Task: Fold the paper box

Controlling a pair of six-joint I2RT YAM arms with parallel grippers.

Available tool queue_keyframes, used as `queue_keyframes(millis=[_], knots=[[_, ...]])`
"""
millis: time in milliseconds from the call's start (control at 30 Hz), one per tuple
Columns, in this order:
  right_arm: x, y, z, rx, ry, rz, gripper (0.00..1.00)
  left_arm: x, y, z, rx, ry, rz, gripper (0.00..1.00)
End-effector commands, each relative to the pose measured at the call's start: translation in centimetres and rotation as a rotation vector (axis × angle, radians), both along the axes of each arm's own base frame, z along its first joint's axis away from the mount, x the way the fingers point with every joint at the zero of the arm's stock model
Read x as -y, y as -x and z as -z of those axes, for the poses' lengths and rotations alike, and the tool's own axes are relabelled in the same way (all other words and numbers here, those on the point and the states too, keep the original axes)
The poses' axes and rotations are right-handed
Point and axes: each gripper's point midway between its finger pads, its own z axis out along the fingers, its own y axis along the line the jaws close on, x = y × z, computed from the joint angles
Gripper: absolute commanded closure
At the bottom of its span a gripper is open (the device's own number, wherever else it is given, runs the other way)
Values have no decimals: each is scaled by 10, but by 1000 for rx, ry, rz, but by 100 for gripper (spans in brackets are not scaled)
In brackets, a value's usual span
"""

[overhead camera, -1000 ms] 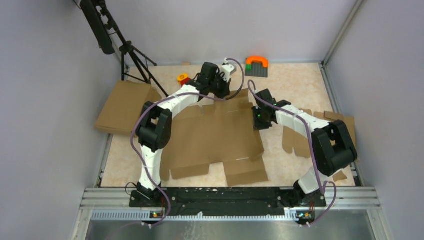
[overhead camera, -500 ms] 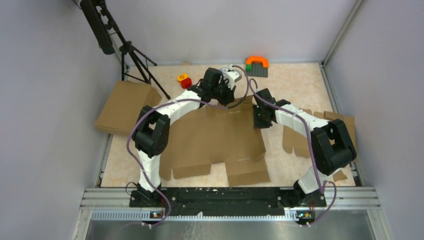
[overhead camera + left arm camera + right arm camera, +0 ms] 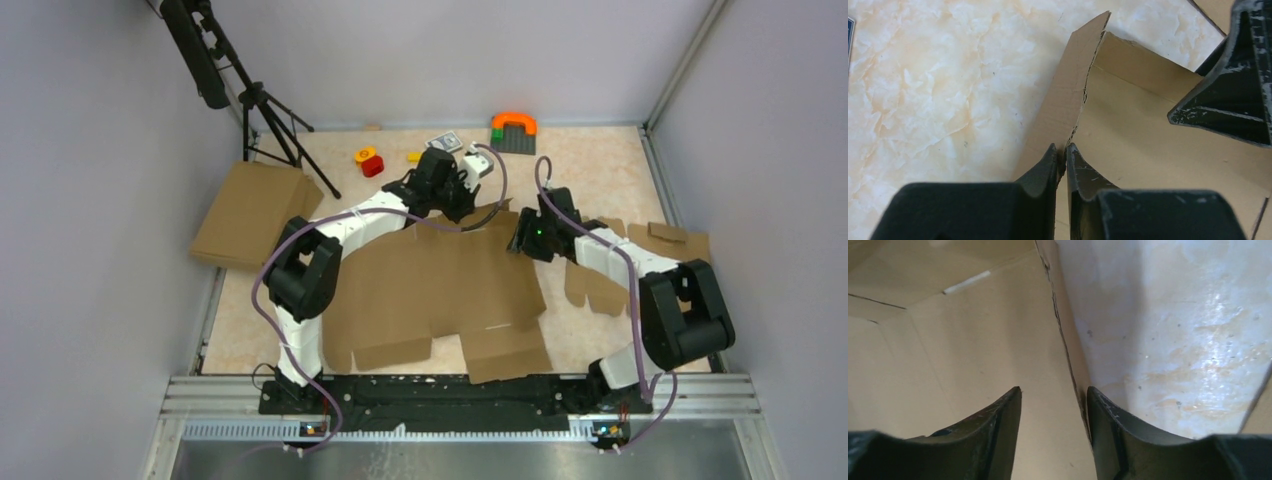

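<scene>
My left tool point(image 3: 1062, 151) pinches the paper box point(image 3: 440, 285) flap point(image 3: 1068, 95) upright. My right tool point(image 3: 1054, 390) gapes astride its edge, gripping nothing. I'd crease it inward next.

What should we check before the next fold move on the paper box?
1. Left gripper pinching the paper box far flap: ok, shut on its edge.
2. Right gripper holding the box: not ok, jaws open astride the side edge.
3. Far flap lifted off the table: ok, seen in the left wrist view.
4. Smaller cardboard blank apart from the box: ok, a gap shows.
5. Near flaps lying flat: cannot tell from above.
</scene>
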Motion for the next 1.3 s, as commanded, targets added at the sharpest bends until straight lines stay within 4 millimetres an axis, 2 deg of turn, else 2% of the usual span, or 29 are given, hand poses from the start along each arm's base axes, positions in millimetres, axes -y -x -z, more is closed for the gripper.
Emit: queue_keyframes(millis=[0,67,433,767,933,967,1000,1033,1133,1267], knots=[[-17,-15,-35,147,-184,27,45,2,9,-13,14,16,4,90],[-18,-15,-38,154,-255,39,42,3,11,-12,11,18,9,90],[-9,-33,-53,186,-472,208,38,7,15,-14,18,22,13,91],[12,-42,-53,167,-517,468,32,5,11,-18,35,22,-22,92],[16,-44,-52,114,-595,616,24,5,11,-23,40,31,-28,92],[17,-46,-53,115,-601,629,20,6,10,-23,40,33,-28,92],[15,-47,-53,109,-613,632,11,6,11,-24,39,35,-27,93],[14,-48,-52,94,-614,633,9,6,11,-24,40,36,-27,93],[13,-50,-46,21,-558,640,9,6,12,-26,47,40,-25,93],[14,-54,-46,18,-526,624,8,8,7,-30,62,39,-34,93]])
